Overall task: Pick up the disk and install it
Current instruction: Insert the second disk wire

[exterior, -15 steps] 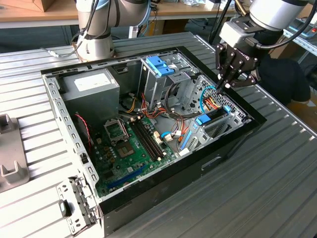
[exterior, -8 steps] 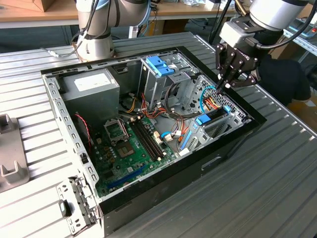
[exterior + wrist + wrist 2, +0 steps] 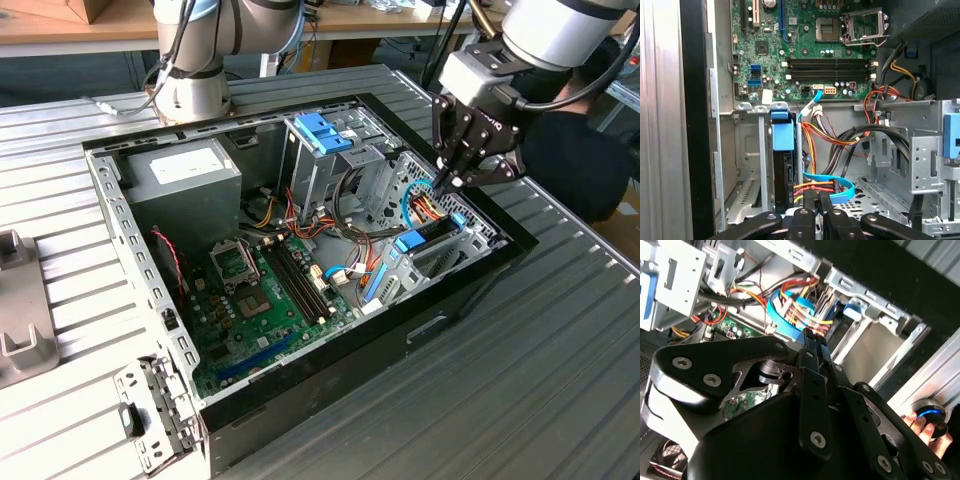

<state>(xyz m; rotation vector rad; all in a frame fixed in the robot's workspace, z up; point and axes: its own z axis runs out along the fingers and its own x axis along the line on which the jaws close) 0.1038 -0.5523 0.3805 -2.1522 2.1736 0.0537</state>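
Observation:
The disk (image 3: 432,232), dark with a light blue carrier, stands on edge in the metal bay at the case's side toward the exterior view's right. In the first wrist view the disk (image 3: 782,145) sits in that bay with coloured and blue cables plugged in beside it. Its blue carrier tab (image 3: 852,310) also shows in the second wrist view. My gripper (image 3: 442,185) hangs just above the disk's cabled end, fingers pressed together and empty. The gripper (image 3: 815,200) tips point at the cable bundle, and the gripper (image 3: 813,336) is seen from behind its black linkage.
The open computer case (image 3: 150,290) lies on a slatted metal table. Inside are the motherboard (image 3: 270,290), power supply (image 3: 185,170) and a drive cage with a blue latch (image 3: 322,130). A person (image 3: 580,150) stands close by, a hand (image 3: 920,427) on a blue-lit button.

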